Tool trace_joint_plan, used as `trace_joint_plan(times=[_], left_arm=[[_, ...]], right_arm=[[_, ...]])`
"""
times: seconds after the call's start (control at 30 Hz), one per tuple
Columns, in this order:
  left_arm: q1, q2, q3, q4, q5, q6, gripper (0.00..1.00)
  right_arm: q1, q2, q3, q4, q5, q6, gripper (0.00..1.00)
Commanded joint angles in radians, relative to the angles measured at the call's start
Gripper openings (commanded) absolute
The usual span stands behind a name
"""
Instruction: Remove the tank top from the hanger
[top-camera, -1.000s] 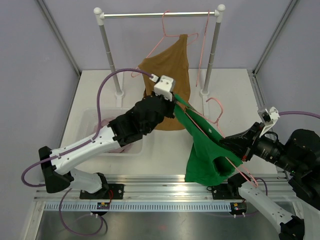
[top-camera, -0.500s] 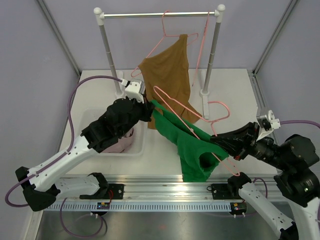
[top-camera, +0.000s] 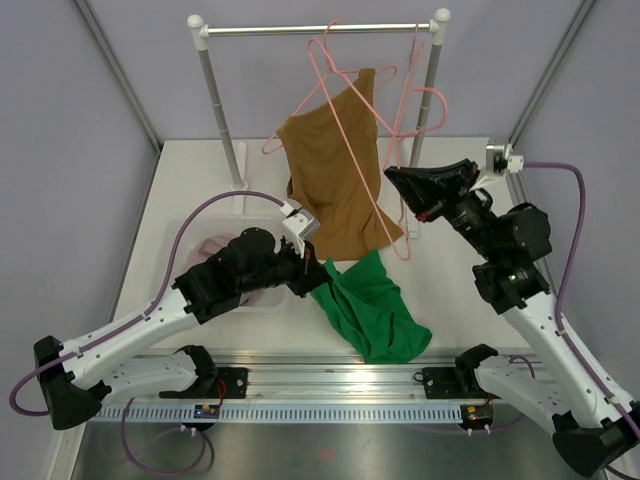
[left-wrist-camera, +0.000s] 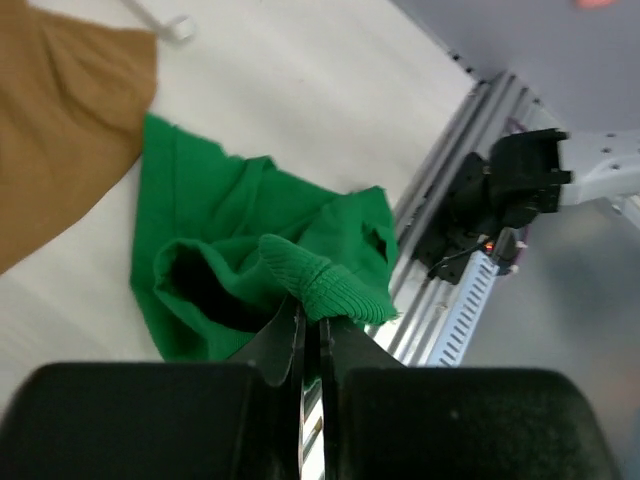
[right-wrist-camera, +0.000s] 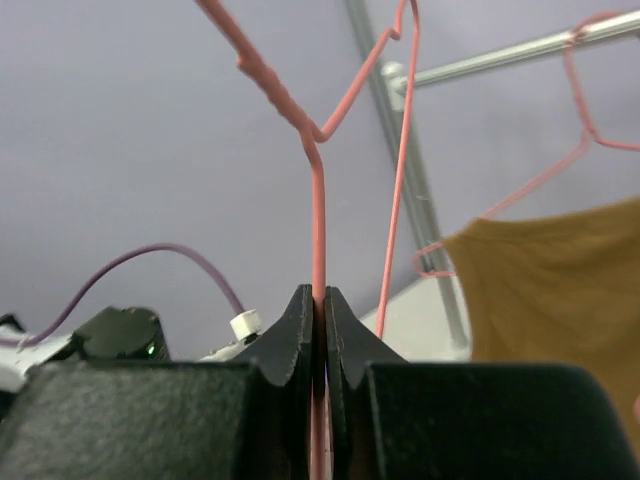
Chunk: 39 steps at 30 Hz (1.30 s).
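Wrist views showed each grip up close: left gripper (left-wrist-camera: 310, 338) pinched on the edge of the green tank top (left-wrist-camera: 200, 230), right gripper (right-wrist-camera: 318, 300) pinched on the pink hanger (right-wrist-camera: 318, 215). The tank top lay on the table (top-camera: 190, 190), near a hanging brown top (top-camera: 335, 180).

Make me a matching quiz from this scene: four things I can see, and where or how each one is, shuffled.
Things:
1. green top
2. brown top
3. right end effector
4. clear bin

States:
A. hangs under the rail
B. shut on a pink hanger, held up high
C. has a pinkish cloth inside
D. lies crumpled on the table, one fold pinched by the left end effector

Pairs: 1-D, 2-A, 3-B, 4-C
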<state>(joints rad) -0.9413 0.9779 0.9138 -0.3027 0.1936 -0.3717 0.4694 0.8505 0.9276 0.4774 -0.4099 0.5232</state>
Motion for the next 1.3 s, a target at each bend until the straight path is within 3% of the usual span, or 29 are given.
trace_joint_plan(times=[0.0, 0.07, 0.1, 0.17, 0.23, 0.27, 0.37, 0.43, 0.47, 0.5, 0.73, 1.0, 1.27], left_arm=[[0.001, 0.013, 0.048, -0.076, -0.242, -0.030, 0.00], [0.001, 0.019, 0.057, -0.117, -0.267, -0.026, 0.05], [0.001, 0.016, 0.056, -0.122, -0.270, -0.023, 0.07], [-0.001, 0.002, 0.057, -0.136, -0.272, -0.019, 0.28], [-0.001, -0.002, 0.076, -0.159, -0.287, -0.013, 0.41], [-0.002, -0.013, 0.086, -0.194, -0.298, -0.010, 0.56], [-0.013, -0.047, 0.132, -0.278, -0.350, -0.003, 0.75], [-0.022, -0.067, 0.164, -0.356, -0.402, -0.006, 0.83], [-0.024, -0.093, 0.171, -0.383, -0.416, -0.004, 0.96], [-0.025, -0.103, 0.180, -0.407, -0.439, -0.004, 0.99], [-0.028, -0.197, 0.220, -0.628, -0.520, 0.011, 0.99], [-0.027, -0.314, 0.057, -0.529, -0.550, 0.053, 0.99], [-0.017, -0.332, 0.020, -0.516, -0.550, 0.060, 0.99]], right_arm=[[0.005, 0.004, 0.326, -0.321, 0.248, -0.078, 0.00], [0.006, 0.019, 0.430, -0.661, 0.313, -0.097, 0.00], [0.005, 0.025, 0.482, -0.724, 0.348, -0.126, 0.00], [0.005, 0.028, 0.526, -0.884, 0.396, -0.137, 0.00], [0.006, 0.053, 0.595, -0.972, 0.477, -0.143, 0.00], [0.006, 0.065, 0.612, -1.023, 0.493, -0.141, 0.00], [0.005, 0.116, 0.668, -1.075, 0.523, -0.137, 0.00], [0.005, 0.140, 0.698, -1.096, 0.545, -0.105, 0.00], [0.005, 0.140, 0.698, -1.096, 0.574, -0.095, 0.00], [0.006, 0.139, 0.692, -1.093, 0.594, -0.085, 0.00], [0.003, 0.278, 0.770, -1.120, 0.686, -0.144, 0.00], [-0.026, 0.528, 0.988, -1.149, 0.684, -0.190, 0.00], [-0.068, 0.696, 1.149, -1.169, 0.730, -0.235, 0.00]])
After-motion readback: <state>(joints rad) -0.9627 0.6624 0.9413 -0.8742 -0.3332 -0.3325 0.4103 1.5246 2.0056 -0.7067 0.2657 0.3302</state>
